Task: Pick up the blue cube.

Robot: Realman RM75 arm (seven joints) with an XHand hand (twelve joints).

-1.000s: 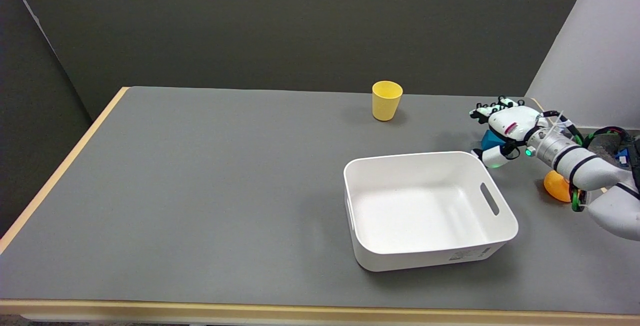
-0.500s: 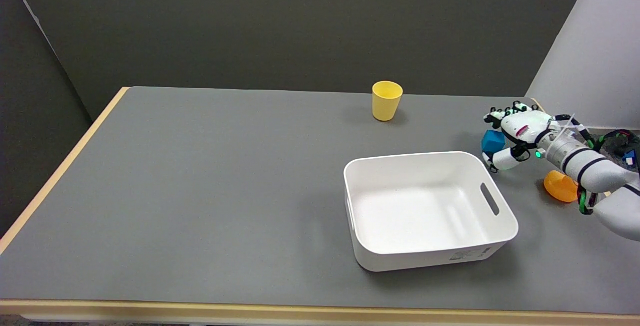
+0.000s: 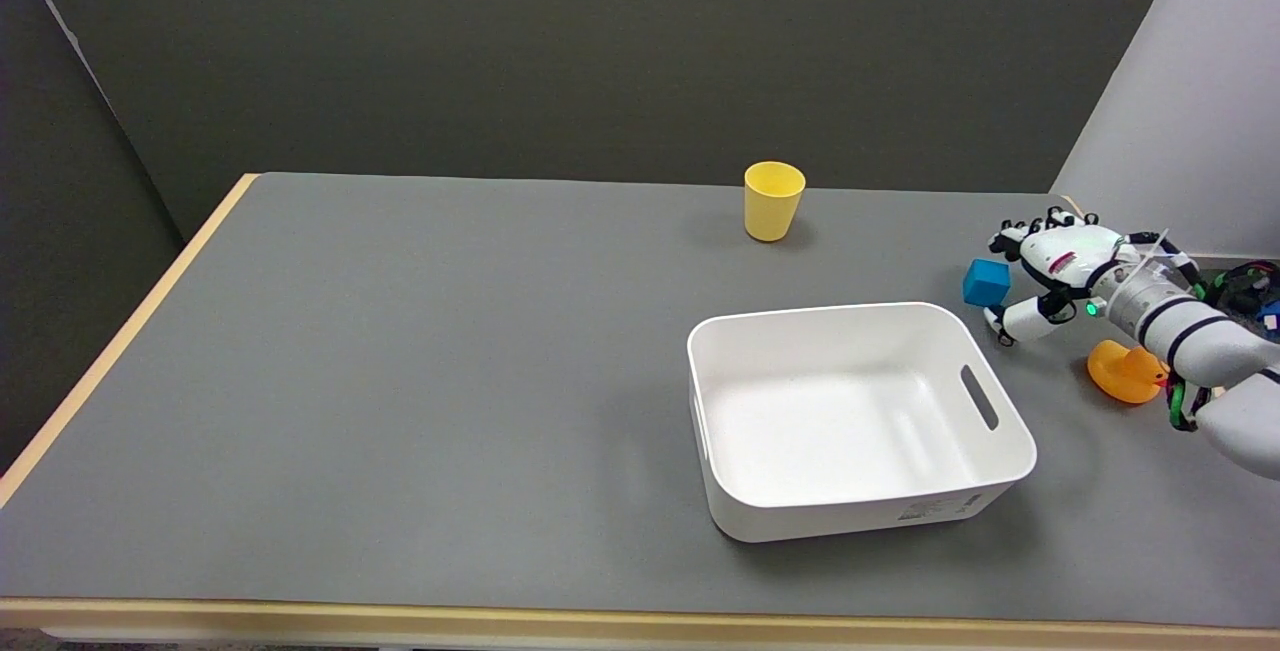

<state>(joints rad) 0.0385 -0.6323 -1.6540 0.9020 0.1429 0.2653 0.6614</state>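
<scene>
Your right hand is spread, holding nothing. The blue cube sits on the desk near its right edge, just off your fingertips. Close in before gripping.

Right hand back off blue cube

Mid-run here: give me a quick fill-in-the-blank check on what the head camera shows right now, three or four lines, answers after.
1. The blue cube sits on the table just beyond the far right corner of the white ____.
2. The right hand holds ____.
3. The cup near the table's far edge is ____ in colour.
4. The orange toy under the right forearm is a rubber ____.

Missing words: bin; nothing; yellow; duck
</scene>
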